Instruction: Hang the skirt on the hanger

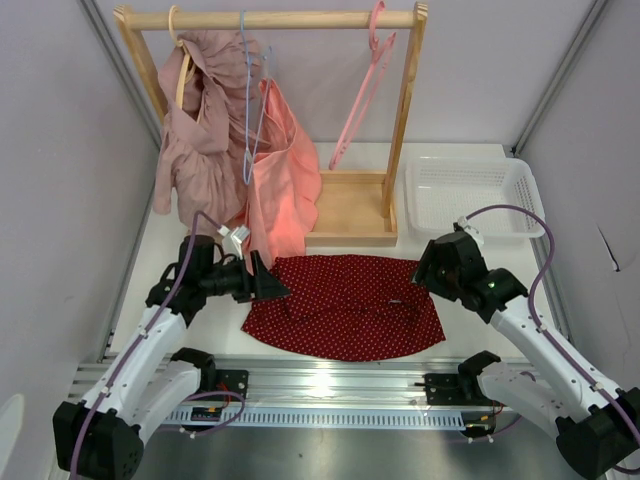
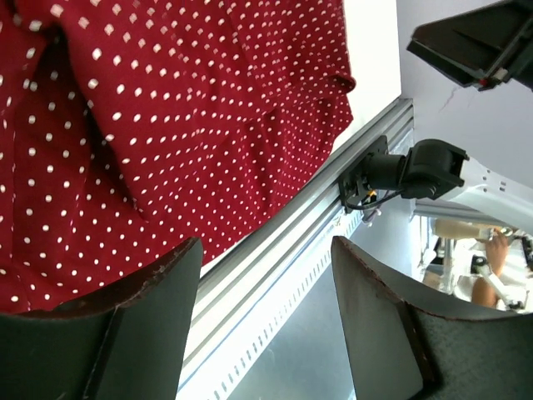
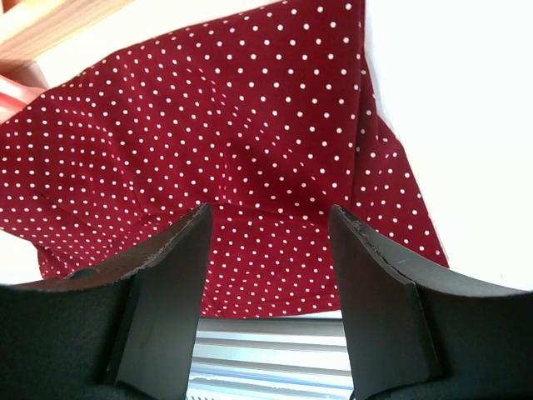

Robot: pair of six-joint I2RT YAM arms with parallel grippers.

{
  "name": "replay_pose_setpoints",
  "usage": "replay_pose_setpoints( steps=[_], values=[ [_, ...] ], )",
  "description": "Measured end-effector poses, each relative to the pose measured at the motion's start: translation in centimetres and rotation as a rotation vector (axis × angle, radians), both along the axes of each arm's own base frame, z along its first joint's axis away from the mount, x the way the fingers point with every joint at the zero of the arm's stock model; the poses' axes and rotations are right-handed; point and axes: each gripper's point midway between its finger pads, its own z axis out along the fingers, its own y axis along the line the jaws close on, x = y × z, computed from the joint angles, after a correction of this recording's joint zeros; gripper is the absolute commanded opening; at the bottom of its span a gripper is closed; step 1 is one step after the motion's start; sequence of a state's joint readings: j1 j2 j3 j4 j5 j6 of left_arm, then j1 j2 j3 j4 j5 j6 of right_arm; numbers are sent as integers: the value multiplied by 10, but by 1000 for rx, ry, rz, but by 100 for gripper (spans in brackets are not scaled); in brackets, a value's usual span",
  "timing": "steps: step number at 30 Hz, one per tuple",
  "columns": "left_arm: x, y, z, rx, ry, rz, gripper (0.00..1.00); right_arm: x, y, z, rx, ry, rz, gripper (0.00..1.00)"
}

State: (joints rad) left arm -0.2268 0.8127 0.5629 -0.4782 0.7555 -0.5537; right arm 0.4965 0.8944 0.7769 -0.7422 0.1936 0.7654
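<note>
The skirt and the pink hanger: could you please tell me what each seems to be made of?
The skirt looks like thin matte cloth printed with white dots, lying in soft folds. The hanger seems smooth plastic, evenly pink and thin, though coated wire cannot be excluded.

A robot lab test cell: a white table [image 1: 355, 158] boxed in by bare grey panels [image 1: 60, 150] at 9, 12 and 3 o'clock, joined by metal posts [image 1: 563, 70]; a slotted aluminium rail [image 1: 330, 385] at 6 o'clock carries the white left arm [image 1: 150, 350] and right arm [image 1: 540, 345] with loose purple cables [image 1: 520, 212]; at 12 o'clock a small wooden rack [image 1: 290, 18] with clothes [image 1: 200, 120] and the hanger [image 1: 362, 100] stands on the table.
</note>
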Motion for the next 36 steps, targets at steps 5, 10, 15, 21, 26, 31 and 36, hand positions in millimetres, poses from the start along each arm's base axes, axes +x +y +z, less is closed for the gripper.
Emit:
replay_pose_setpoints(
  steps=[5, 10, 15, 21, 26, 31, 36],
  values=[
    [1, 1, 23, 7, -72, -17, 69, 5, 3, 6, 1, -13, 12, 64],
    [1, 2, 65, -7, -209, -29, 69, 12, 8, 17, 6, -34, 27, 64],
    [2, 3, 124, -22, -399, -40, 69, 18, 11, 26, 2, -49, 39, 65],
    [3, 8, 233, -40, -700, -17, 72, 26, 16, 34, -6, -56, 59, 65],
    [-2, 13, 336, -85, -986, 33, 73, 32, 17, 37, -15, -56, 73, 65],
    [10, 9, 396, -141, -1150, 54, 79, 36, 15, 40, -14, -59, 67, 66],
    [68, -31, 417, -127, -1162, 53, 82, 37, 13, 40, -11, -57, 67, 66]
  ],
)
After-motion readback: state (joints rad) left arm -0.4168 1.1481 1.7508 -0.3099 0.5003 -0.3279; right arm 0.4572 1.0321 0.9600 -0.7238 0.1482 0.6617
